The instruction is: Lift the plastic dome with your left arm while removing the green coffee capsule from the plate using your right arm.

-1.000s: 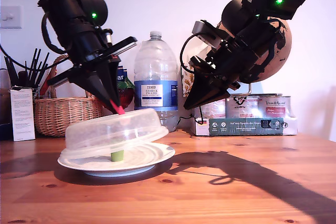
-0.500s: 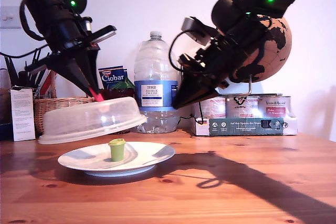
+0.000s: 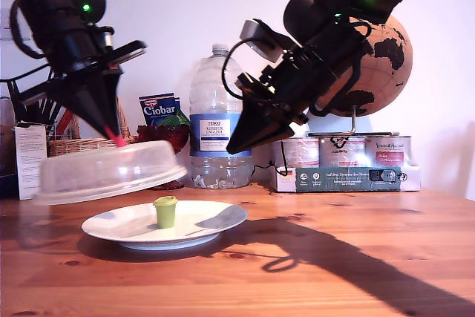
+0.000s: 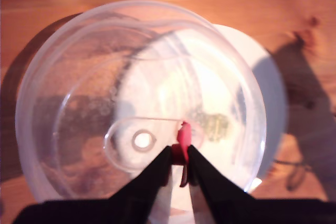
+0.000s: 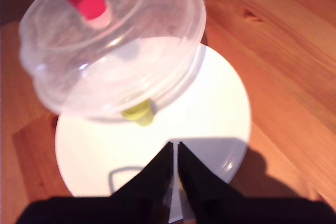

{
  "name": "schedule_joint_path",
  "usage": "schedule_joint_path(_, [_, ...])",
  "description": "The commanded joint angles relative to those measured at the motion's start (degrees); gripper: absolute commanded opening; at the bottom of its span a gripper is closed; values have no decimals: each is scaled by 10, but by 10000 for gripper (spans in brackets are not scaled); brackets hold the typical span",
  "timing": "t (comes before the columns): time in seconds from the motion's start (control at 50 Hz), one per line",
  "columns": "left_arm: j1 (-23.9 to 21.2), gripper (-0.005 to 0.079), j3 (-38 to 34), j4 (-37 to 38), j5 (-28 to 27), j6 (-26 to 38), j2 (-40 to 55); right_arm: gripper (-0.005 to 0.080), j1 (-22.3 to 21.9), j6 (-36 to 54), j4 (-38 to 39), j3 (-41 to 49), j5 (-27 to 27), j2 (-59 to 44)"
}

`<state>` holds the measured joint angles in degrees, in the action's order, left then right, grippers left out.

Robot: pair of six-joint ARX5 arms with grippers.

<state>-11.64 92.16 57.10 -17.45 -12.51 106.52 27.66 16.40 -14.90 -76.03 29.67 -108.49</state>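
My first gripper (image 3: 113, 137) is shut on the red-pink tab (image 3: 117, 139) of the plastic dome (image 3: 104, 172). It holds the dome tilted in the air, above the plate (image 3: 223, 220) and toward the exterior view's left. In the first wrist view the fingers (image 4: 157, 169) pinch the tab (image 4: 184, 136) on the dome (image 4: 79, 103). The green coffee capsule (image 3: 165, 211) stands upright and uncovered on the plate. My second gripper (image 3: 231, 148) hangs shut and empty above the plate's right edge in the exterior view, apart from the capsule (image 5: 138, 113). Its tips (image 5: 175, 148) point over the plate (image 5: 210, 108).
Behind the plate stand a large water bottle (image 3: 219, 116), a wicker basket (image 3: 82, 146), a Ciobar box (image 3: 158, 108) and a dark red bowl (image 3: 165, 136). At the back on the exterior view's right are a globe (image 3: 378, 72) and a pack of tins (image 3: 349, 168).
My first gripper has lifted the dome off the plate, up and toward the exterior view's left, uncovering the capsule. My second gripper has moved leftward toward the plate.
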Motion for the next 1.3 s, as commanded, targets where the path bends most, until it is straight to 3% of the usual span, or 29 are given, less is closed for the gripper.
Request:
schedule_joint_path(0.0, [13,-22,10,0,4,6,-23,39,12,1,2,2,4,-5])
schedule_joint_path(0.12, [32,-22,10,3,5,12,-27,165,26,9,2,2,3,-5])
schedule_joint_path(0.26, [50,-22,10,5,8,20,-27,468,45,49,0,2,-16,-5])
schedule_joint_path(0.32, [57,-22,10,6,11,22,-27,538,54,67,-1,2,-44,-5])
schedule_joint_path(0.52, [76,-22,10,4,13,28,-27,546,73,96,18,2,-73,-16])
schedule_joint_path(1.04, [101,-22,10,-16,16,40,-27,546,76,94,96,2,-1,-70])
schedule_joint_path(1.28, [100,-22,10,-16,22,40,-27,546,76,89,121,2,0,-93])
